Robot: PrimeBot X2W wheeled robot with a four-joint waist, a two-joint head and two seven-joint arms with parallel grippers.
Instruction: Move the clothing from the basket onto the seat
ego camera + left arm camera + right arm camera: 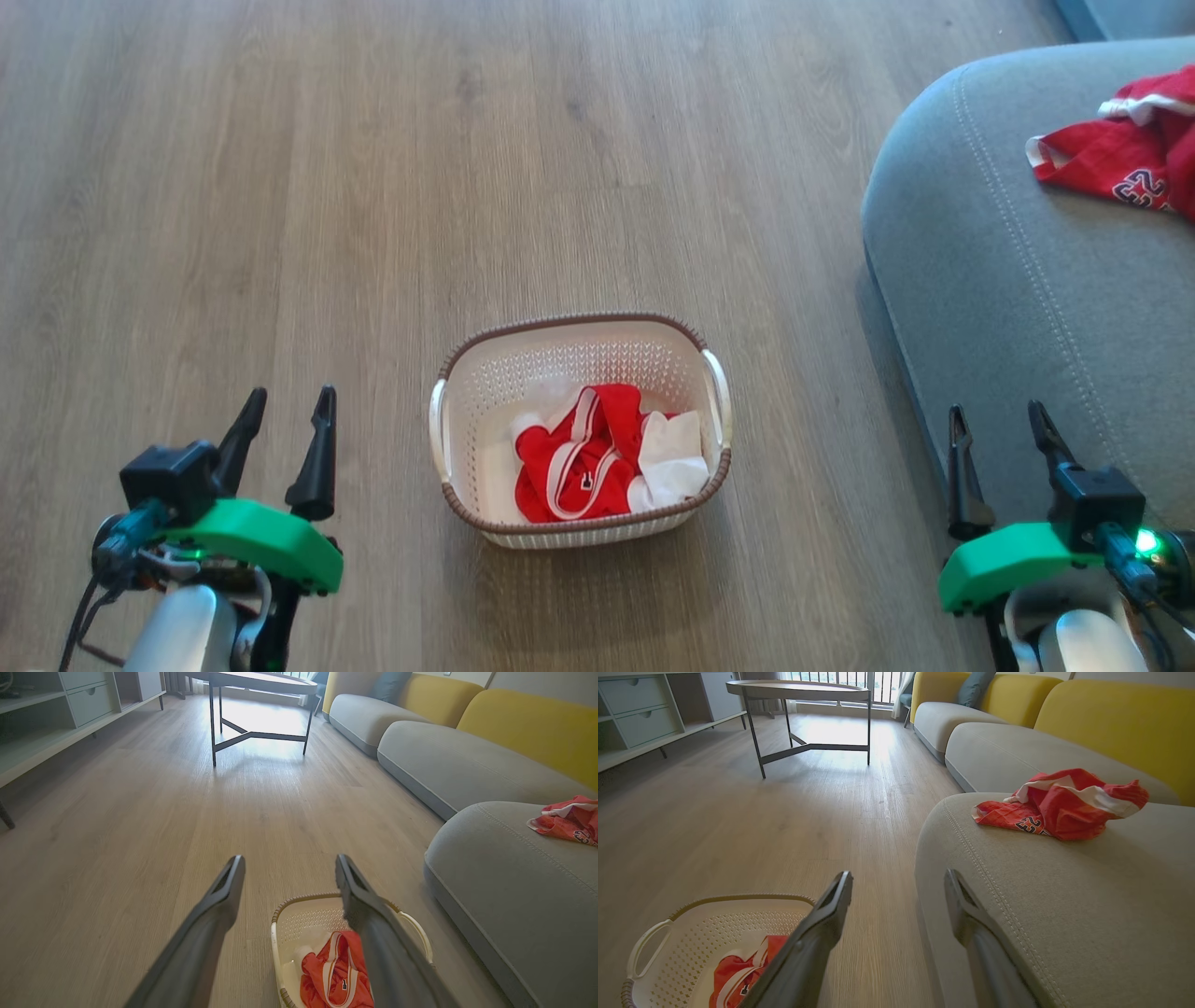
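Clothing in the basket (579,322): a red garment (579,457) w/ white trim, bunched up, plus a white cloth (674,453) tucked at its right, on the seat side. Both look soft, light and floppy. Prob. no fixed shape, so they'll drape and trail when lifted and may snag on the rim. Best hold, I'd say: pinch a raised fold nr the middle of the red heap, not a thin trim strap, so it comes up in one bunch. A second red garment (1120,159) lies on the seat (1008,280), well apart from the basket. The basket sits on the floor (280,187) btwn the two tools. The left tool (290,392) is spread & empty, off to the basket's left, not touching. The right tool (995,409) is likewise spread & empty, by the seat's edge, on the white cloth's side.
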